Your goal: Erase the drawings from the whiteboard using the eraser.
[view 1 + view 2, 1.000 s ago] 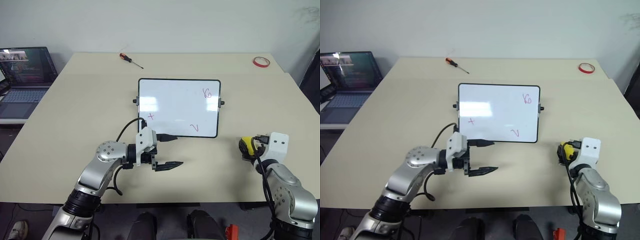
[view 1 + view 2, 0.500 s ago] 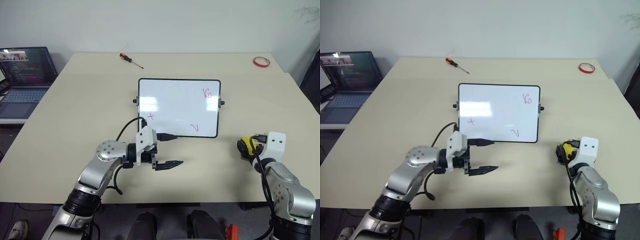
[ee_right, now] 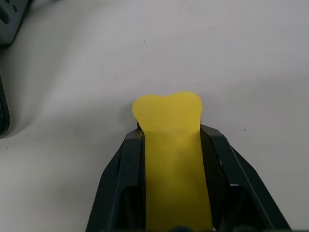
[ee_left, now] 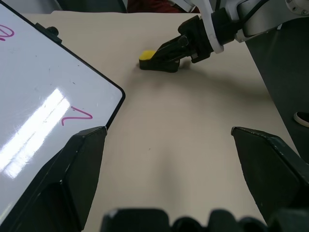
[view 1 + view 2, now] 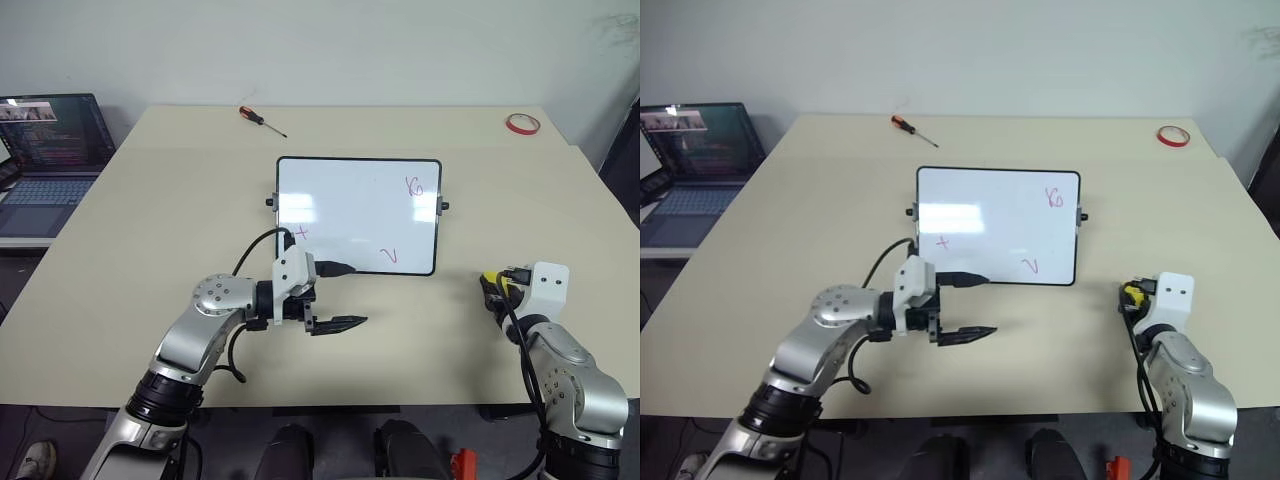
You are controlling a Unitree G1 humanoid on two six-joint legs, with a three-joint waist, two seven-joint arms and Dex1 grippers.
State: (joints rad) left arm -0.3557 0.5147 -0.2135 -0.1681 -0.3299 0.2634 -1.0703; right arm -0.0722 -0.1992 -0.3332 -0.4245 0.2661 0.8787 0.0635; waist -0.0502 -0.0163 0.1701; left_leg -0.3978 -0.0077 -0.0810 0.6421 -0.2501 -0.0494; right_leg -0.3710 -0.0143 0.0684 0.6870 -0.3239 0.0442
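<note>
Table (image 5: 150, 200) first, broad and beige, carrying everything; the whiteboard (image 5: 350, 205) stands tilted near its middle, ahead of both pincers and nearer the left one. Its drawings (image 5: 414, 186) are thin red marks, a scribble toward the far right corner, a tick along the near edge and a small plus at the near left. A laptop (image 5: 45, 160) sits well off beyond the left arm, and a screwdriver (image 5: 262, 120) and a ring of red tape (image 5: 521, 123) lie at the far edge. The left pincer (image 5: 335, 297) hovers just short of the board's near edge, its two fingers spread wide with nothing between them. The right pincer (image 3: 171, 140) rests low on the table, to the right of the board and apart from it, its fingers squeezed against the sides of the eraser (image 3: 170, 145). That yellow block bulges past the fingertips and looks pinched at the waist, so it is likely soft, light foam that yields under pressure. A hold across its middle, as here, seems sound, leaving the free end to press flat on the glossy, probably slippery board.
</note>
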